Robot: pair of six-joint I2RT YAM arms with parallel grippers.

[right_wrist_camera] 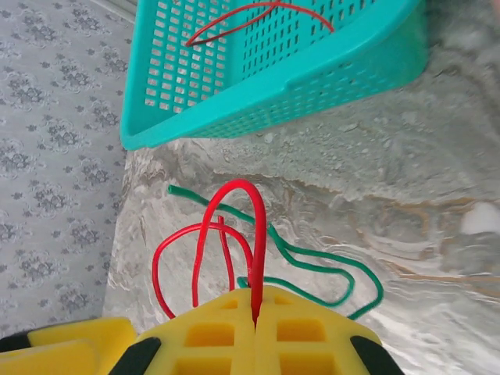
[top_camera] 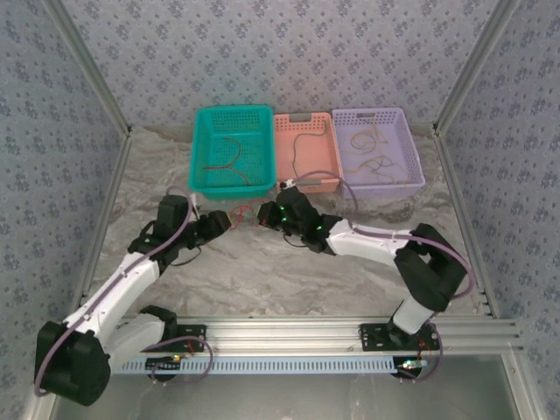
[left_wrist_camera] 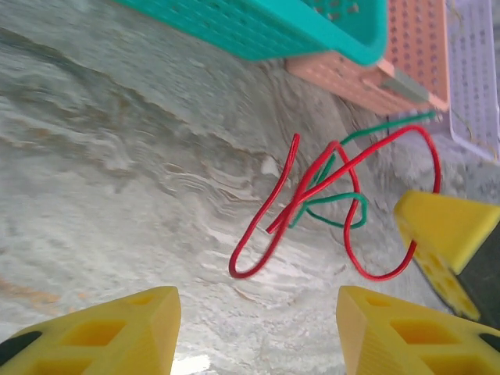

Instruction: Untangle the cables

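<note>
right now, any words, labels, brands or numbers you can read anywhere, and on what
None readable.
teal basket, pink basket, purple basket: plain, no labels.
small board on the front rail: any print is too small to read.

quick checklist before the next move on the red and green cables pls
1. Right claw shut on the red cable: ok.
2. Left claw open and holding nothing: ok.
3. Red cable free of the green cable: not ok, they cross in several places on the table.
4. Crossings are loose loops, not a tight knot: cannot tell.
5. Teal basket apart from the tangle: ok.
</note>
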